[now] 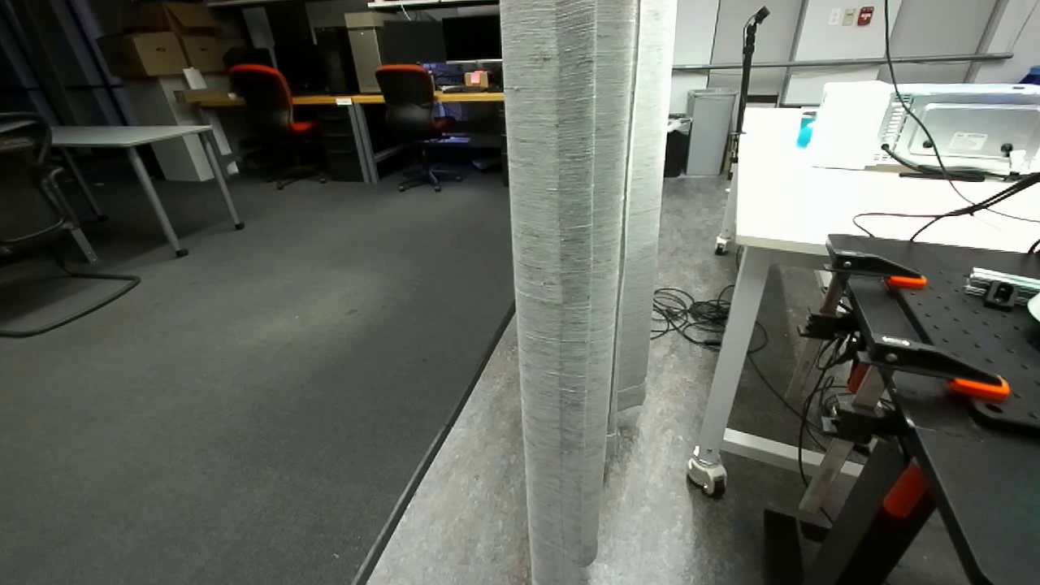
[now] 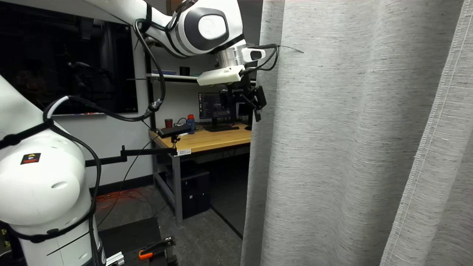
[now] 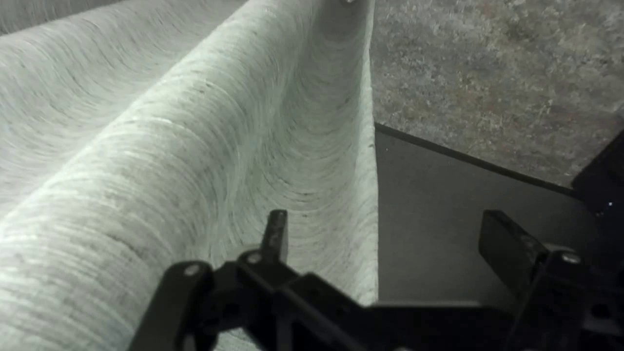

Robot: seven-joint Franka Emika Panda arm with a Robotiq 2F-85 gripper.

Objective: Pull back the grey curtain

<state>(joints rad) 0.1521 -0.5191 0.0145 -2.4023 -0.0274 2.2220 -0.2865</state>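
High up, the white arm (image 2: 129,9) slopes across the top of an exterior view to a bulky wrist joint (image 2: 212,27), where it bends sharply and points down, the lower end leaning a little toward the grey curtain (image 2: 332,129). The arm's rounded lower joint (image 2: 40,188) stands well apart from the cloth. Below the wrist joint sit a silver flange (image 2: 231,57), then a white block (image 2: 218,77), then the black fingers (image 3: 509,251), which hang by the curtain's free edge. They are spread wide apart. In the wrist view, one finger stands over the curtain's fabric and the other over dark carpet (image 3: 429,229), and the free edge runs between the two; whether either touches the cloth, I cannot tell. The grey curtain hangs in long vertical folds in both exterior views. In an exterior view the grey curtain (image 1: 561,284) falls as a narrow column, seen nearly edge-on, beside the dark carpet and near a white table (image 1: 772,195). Beyond the fingers is a wooden table (image 2: 214,139) bearing a monitor (image 2: 210,103), and a large dark screen (image 2: 74,66) shows behind the arm.
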